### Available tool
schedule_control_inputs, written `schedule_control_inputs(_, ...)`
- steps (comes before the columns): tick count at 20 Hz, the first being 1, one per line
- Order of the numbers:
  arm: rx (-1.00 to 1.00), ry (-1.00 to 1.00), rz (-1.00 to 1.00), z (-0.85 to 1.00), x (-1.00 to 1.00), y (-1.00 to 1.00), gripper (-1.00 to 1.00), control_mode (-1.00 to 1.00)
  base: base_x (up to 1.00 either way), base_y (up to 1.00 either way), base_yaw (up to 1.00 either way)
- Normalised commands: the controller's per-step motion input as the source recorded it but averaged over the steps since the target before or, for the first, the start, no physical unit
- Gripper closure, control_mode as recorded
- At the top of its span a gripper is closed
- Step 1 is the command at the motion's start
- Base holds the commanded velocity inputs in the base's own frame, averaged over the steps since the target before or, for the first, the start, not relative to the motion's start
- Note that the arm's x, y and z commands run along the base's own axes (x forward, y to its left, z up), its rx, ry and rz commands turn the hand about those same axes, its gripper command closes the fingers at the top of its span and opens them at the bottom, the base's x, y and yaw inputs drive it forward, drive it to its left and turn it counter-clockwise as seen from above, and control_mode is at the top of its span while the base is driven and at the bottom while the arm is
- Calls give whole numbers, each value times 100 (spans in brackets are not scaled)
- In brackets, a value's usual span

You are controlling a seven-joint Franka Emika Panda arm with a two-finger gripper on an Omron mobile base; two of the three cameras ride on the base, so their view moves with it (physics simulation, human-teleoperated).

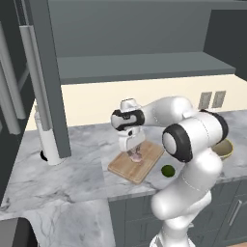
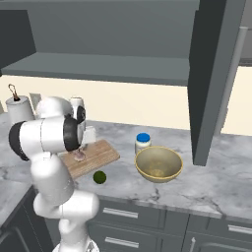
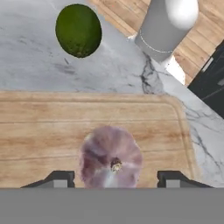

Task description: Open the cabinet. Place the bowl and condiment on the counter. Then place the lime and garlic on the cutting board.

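The pinkish garlic (image 3: 111, 159) lies on the wooden cutting board (image 3: 43, 131), and my gripper (image 3: 116, 178) stands open straight over it, a dark fingertip on each side with a gap to the bulb. In the base views the hand (image 1: 135, 152) hangs low over the garlic (image 2: 78, 155) on the board (image 2: 101, 152). The green lime (image 2: 100, 177) rests on the marble counter (image 2: 216, 182) just off the board's front corner. Further right sit the tan bowl (image 2: 158, 164) and, behind it, the blue-lidded condiment (image 2: 142, 142). The cabinet (image 2: 214, 74) above has its doors swung open.
A white paper towel roll (image 1: 49, 140) stands at the counter's left end beneath the open cabinet door (image 1: 50, 72). A tall dark unit with long pale handles (image 1: 9, 96) rises at the far left. Two wall outlets (image 1: 211, 100) are on the backsplash.
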Motion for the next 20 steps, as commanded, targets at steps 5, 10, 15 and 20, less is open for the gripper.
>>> schedule_control_inputs(5,0,-29,0,38,-55,0,-100,-100,0,0,0)
schedule_control_inputs(10,0,-32,-3,31,-49,-16,-100,-100,0,0,0)
schedule_control_inputs(15,3,-30,-8,43,-27,-49,-100,-100,0,0,0)
schedule_control_inputs(20,4,-16,-7,7,-7,-28,-100,-100,0,0,0)
